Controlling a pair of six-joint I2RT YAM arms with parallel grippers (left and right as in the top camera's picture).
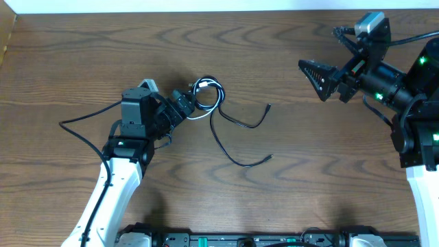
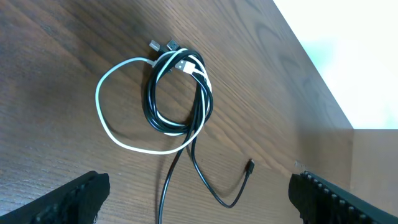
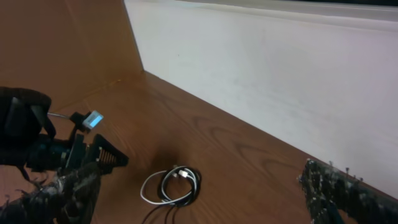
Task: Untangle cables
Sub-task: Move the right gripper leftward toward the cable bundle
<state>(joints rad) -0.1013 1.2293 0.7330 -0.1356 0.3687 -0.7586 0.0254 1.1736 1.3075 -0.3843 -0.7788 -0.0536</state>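
black cable [image 2: 149, 99] cropped by bottom edge, plug ends [image 2: 163, 45] indistinct

Overhead: top-down, far. L wrist: close over cables [image 2: 174, 129]. R wrist: far, oblique; same cables.

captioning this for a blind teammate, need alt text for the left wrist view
A thin black cord wound in a tight coil lies on a brown wooden table, tangled with a wider loop of thin white cord. The left gripper, open, frames the bottom corners, touching neither cord.
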